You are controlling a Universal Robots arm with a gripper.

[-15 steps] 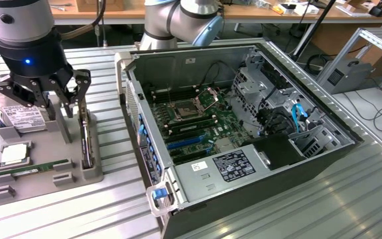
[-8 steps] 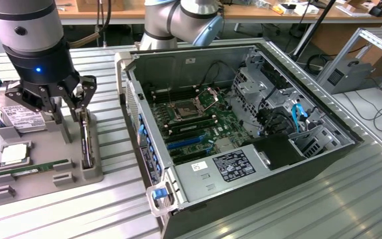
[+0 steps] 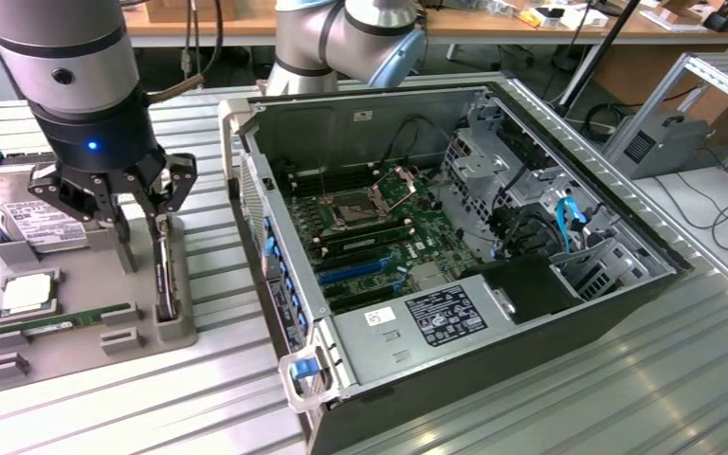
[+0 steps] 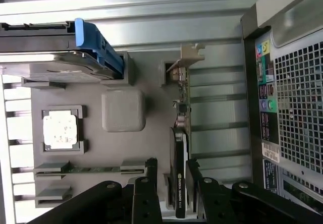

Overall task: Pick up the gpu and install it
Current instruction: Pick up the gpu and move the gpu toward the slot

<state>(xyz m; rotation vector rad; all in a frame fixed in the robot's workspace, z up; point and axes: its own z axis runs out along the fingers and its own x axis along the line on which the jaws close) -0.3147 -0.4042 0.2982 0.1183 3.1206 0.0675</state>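
**Figure. Gripper over the parts tray, exterior and wrist views.** The gpu (image 3: 164, 284) (image 4: 179, 148) stands on its long edge in a slot of the grey tray (image 3: 86, 275) (image 4: 101, 148). This slot is on the tray side nearest the computer case (image 3: 390, 351) (image 4: 287, 82). In the exterior view the card's long axis runs from 12 to 6 o'clock. Its silver bracket (image 4: 184, 57) is at the end nearest the hard drive (image 3: 35, 223) (image 4: 60, 57).

The gripper (image 3: 147, 227) (image 4: 171, 168) straddles the card. Its jaws are apart, with a gap visible between the left finger and the card in the wrist view.

Tray contents in the exterior view:
- the hard drive, at 12 o'clock
- a processor chip (image 3: 26, 294) (image 4: 59, 129) in a square pocket, at 9 o'clock
- a green memory stick (image 3: 67, 322) (image 4: 91, 169), towards 6 o'clock

The tray lies at 9 o'clock of the case. The case is open and holds a motherboard (image 3: 364, 209).
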